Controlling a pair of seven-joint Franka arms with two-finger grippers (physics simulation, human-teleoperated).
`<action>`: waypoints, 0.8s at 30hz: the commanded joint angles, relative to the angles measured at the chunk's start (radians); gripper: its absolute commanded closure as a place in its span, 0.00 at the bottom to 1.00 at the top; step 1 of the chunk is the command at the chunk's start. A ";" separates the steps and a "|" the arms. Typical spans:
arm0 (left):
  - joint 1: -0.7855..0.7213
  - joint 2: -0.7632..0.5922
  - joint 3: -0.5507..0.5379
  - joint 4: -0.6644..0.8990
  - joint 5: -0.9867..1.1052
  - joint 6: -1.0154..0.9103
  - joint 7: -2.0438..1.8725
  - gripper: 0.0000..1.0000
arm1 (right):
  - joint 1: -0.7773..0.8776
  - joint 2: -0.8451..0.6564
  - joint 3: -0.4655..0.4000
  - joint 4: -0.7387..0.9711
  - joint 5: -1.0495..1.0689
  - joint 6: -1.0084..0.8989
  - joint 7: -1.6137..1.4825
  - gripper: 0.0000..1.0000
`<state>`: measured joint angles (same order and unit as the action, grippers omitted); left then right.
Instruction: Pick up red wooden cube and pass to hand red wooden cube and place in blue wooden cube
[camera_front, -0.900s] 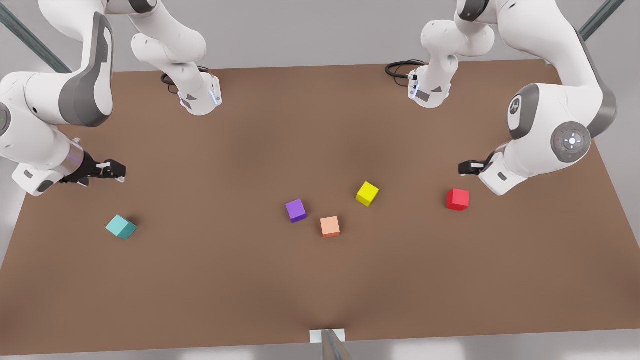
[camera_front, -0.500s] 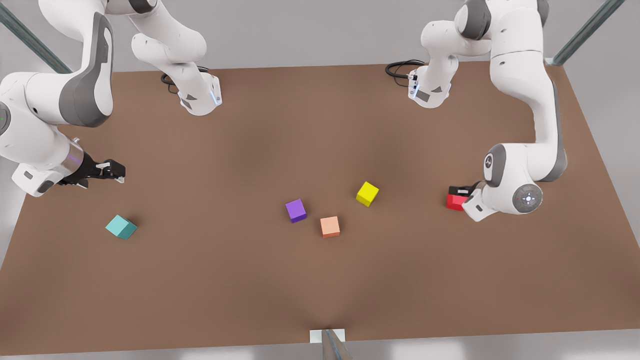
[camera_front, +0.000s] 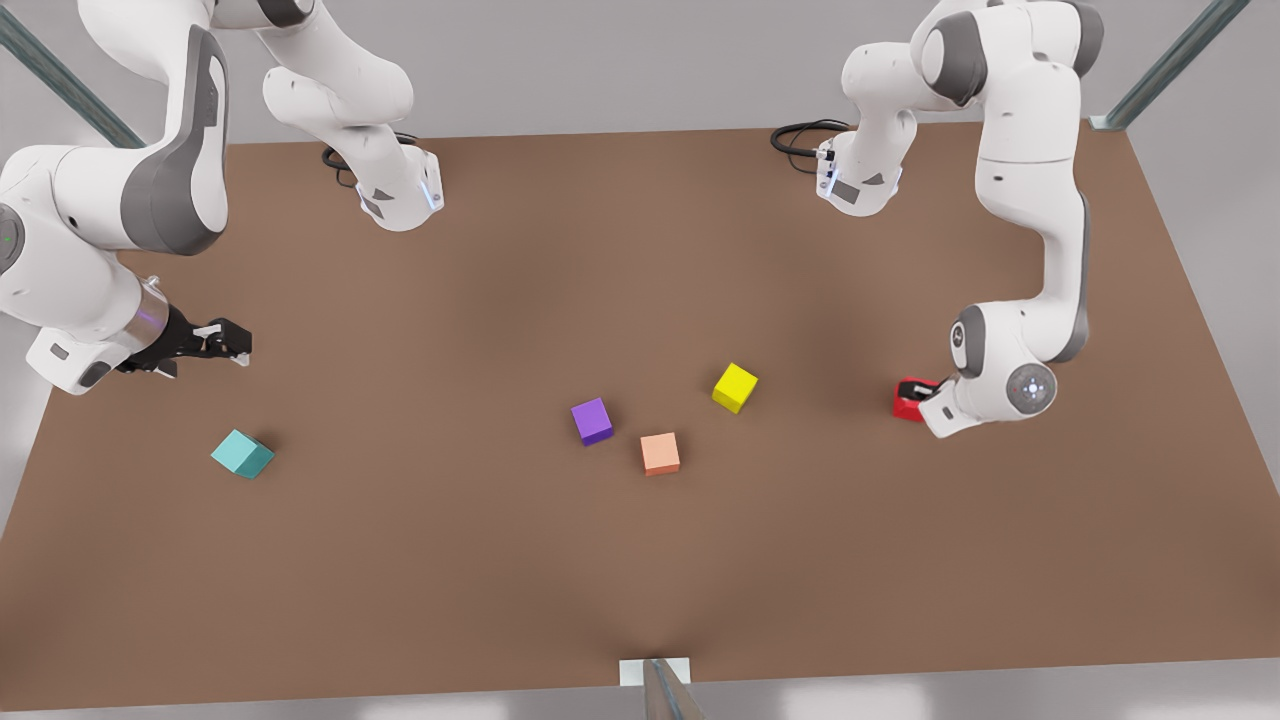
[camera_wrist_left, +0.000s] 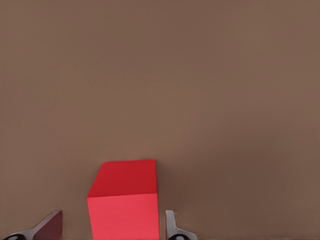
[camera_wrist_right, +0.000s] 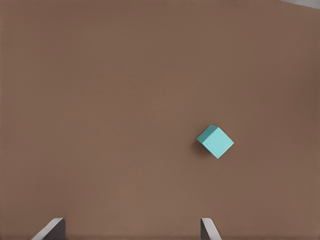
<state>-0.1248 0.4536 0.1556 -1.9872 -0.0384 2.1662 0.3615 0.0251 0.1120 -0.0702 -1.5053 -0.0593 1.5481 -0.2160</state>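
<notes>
No legible text, label, brand name or number appeared on any surface. The small matte cubes, the brown tabletop and the white-and-grey robot arms all carried plain faces; the markings on the arm bases and joints were too small to be read.

The surface (camera_front: 500, 560) looks like matt brown board, smooth and without grain. The red wooden cube (camera_wrist_left: 125, 202) has plain matt faces with no sheen, and so does the blue wooden cube (camera_wrist_right: 215, 141), in flat turquoise. Both arms wear glossy white plastic shells with grey matt panels. The left tool (camera_wrist_left: 112, 227) shows dull grey fingers (camera_wrist_left: 47, 227); the right tool (camera_front: 215, 340) is matt black.
</notes>
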 joint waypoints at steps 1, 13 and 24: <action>0.001 -0.001 0.001 -0.015 0.002 0.099 0.289 0.00 | 0.001 0.000 0.000 0.000 -0.001 0.000 -0.017 0.00; 0.001 0.065 0.001 -0.048 -0.006 0.116 0.205 0.00 | 0.001 0.005 0.001 0.000 0.006 0.001 -0.022 0.00; -0.004 0.080 0.001 -0.048 -0.006 0.101 0.203 0.21 | 0.001 0.005 0.001 -0.001 0.012 0.004 -0.022 0.00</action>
<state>-0.1288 0.5347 0.1563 -2.0363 -0.0426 2.2696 0.5198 0.0261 0.1179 -0.0686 -1.5066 -0.0499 1.5515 -0.2308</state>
